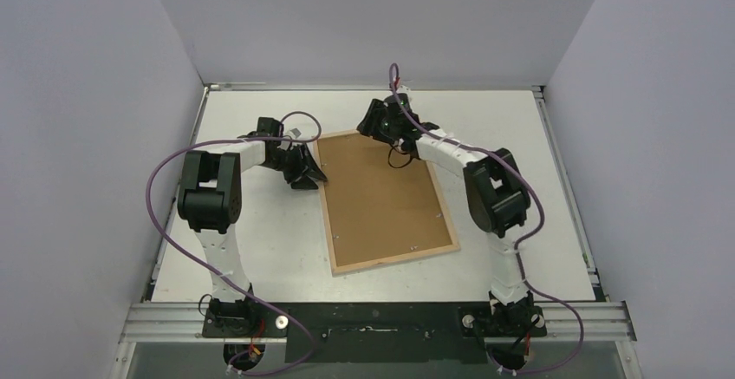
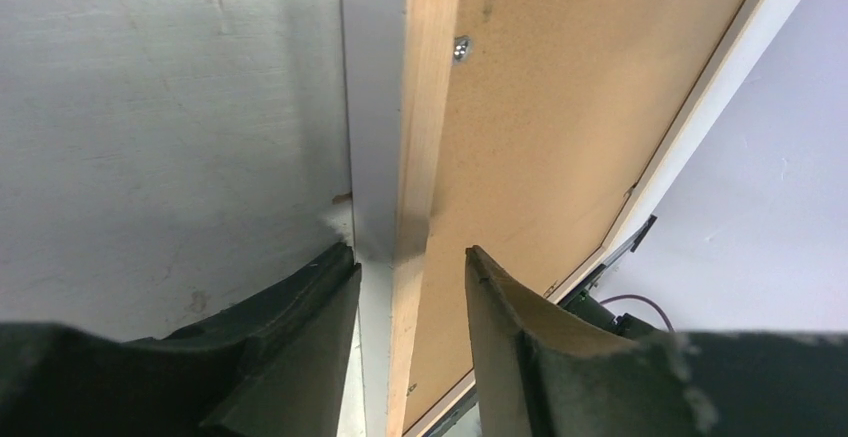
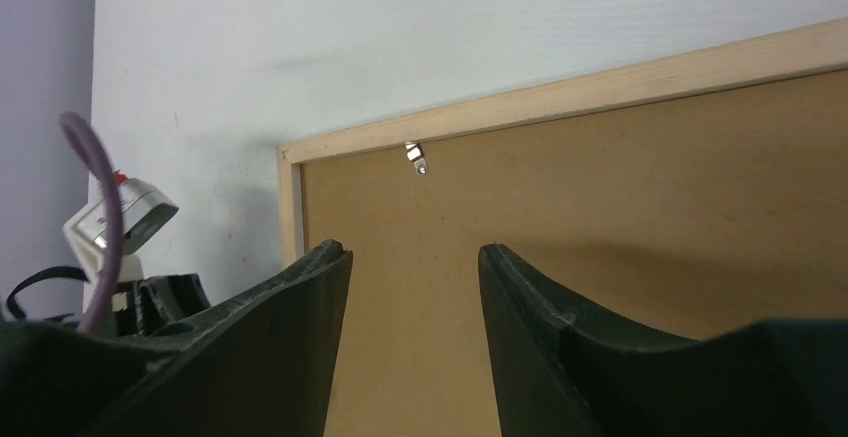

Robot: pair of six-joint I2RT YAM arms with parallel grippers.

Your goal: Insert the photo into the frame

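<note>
White table (image 1: pixel 520 119) carries the frame (image 1: pixel 395 258), which lies face down, its brown back up, between the two arms. Seated inside its rim is the brown backing board (image 1: pixel 381 201), filling the opening edge to edge. The photo shows in none of the views. It may lie under the board, but that is hidden and I cannot tell.

Partway along the frame's left side, the left gripper (image 2: pixel 410 257) straddles the wood rim. Its jaws stand apart with a sliver of gap on either side, so they are released, not clenched. The right gripper (image 3: pixel 415 252) hovers over the board near the far edge, jaws likewise parted and holding nothing.

Small metal clips (image 3: pixel 417 157) sit along the rim. At least one is turned over the board.

The likeliest trouble is that the frame gets lifted or tilted by its rim while the clips are loose, letting the board and whatever it covers slide out. A one-sided nudge from either arm could also skate the light frame across the smooth table.
</note>
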